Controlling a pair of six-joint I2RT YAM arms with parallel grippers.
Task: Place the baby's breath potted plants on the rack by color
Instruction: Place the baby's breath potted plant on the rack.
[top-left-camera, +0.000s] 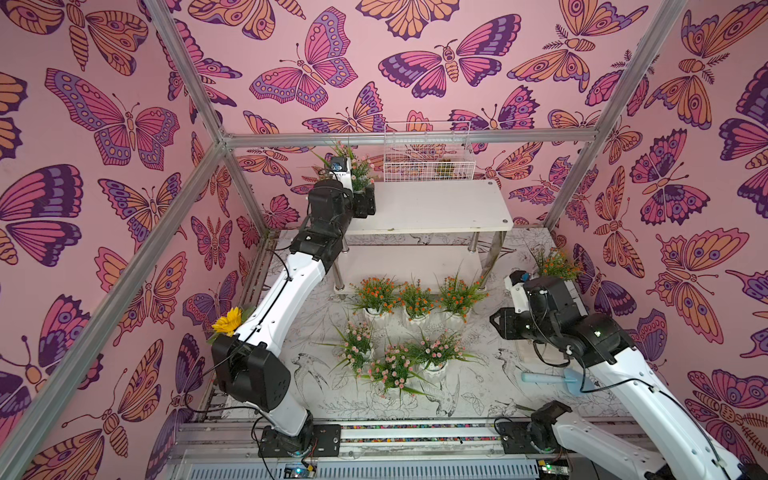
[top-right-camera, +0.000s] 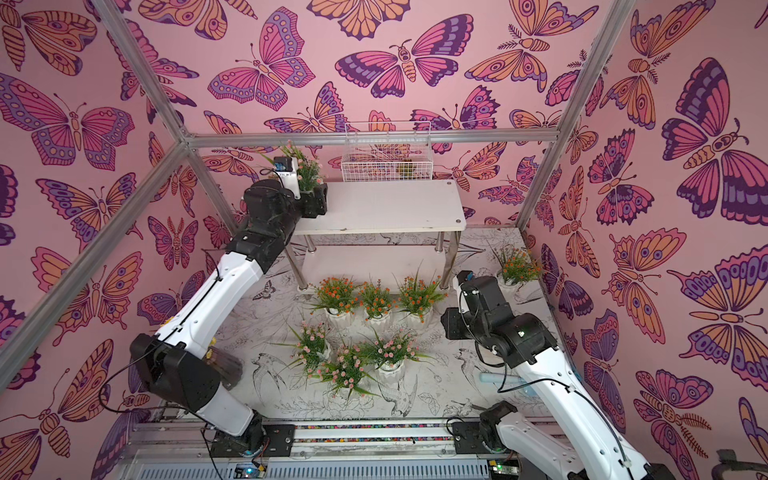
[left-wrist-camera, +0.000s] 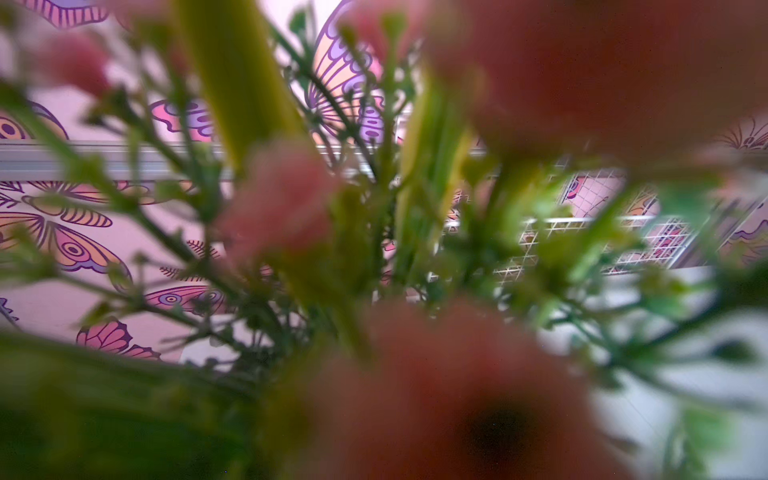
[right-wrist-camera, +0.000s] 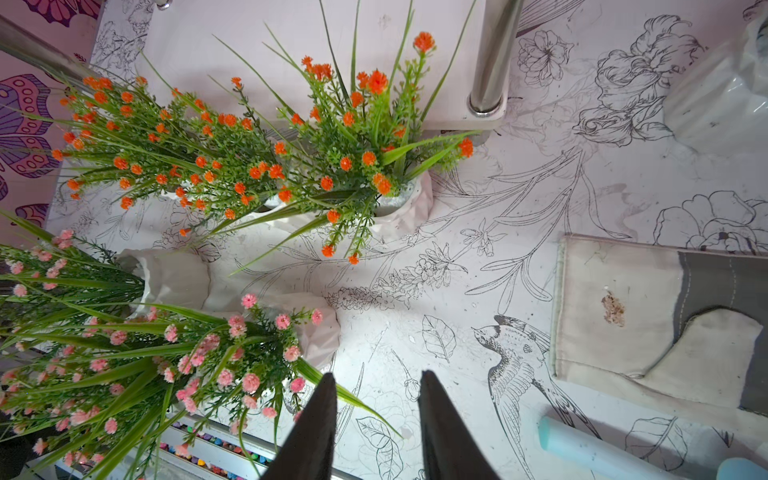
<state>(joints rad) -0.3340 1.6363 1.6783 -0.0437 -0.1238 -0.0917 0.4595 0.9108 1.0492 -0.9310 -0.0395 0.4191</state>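
My left gripper (top-left-camera: 365, 201) is at the left end of the rack's top board (top-left-camera: 436, 205) and looks shut on a pink baby's breath potted plant (top-left-camera: 358, 166); its pot is hidden by the fingers. Blurred pink flowers (left-wrist-camera: 282, 203) fill the left wrist view. Three orange plants (top-left-camera: 376, 295) (top-left-camera: 415, 301) (top-left-camera: 459, 297) stand in a row before the rack's lower board (top-left-camera: 407, 266). Another orange plant (top-left-camera: 555, 264) is at the far right. Three pink plants (top-left-camera: 357, 345) (top-left-camera: 392, 370) (top-left-camera: 436, 351) cluster nearer. My right gripper (right-wrist-camera: 376, 376) hangs open above the mat, right of the pots, with nothing in it.
A white wire basket (top-left-camera: 428, 162) sits behind the rack. A yellow sunflower (top-left-camera: 227, 321) is at the left wall by my left arm. A light blue tool (top-left-camera: 548, 380) and a grey-white cloth (right-wrist-camera: 648, 316) lie on the mat under my right arm.
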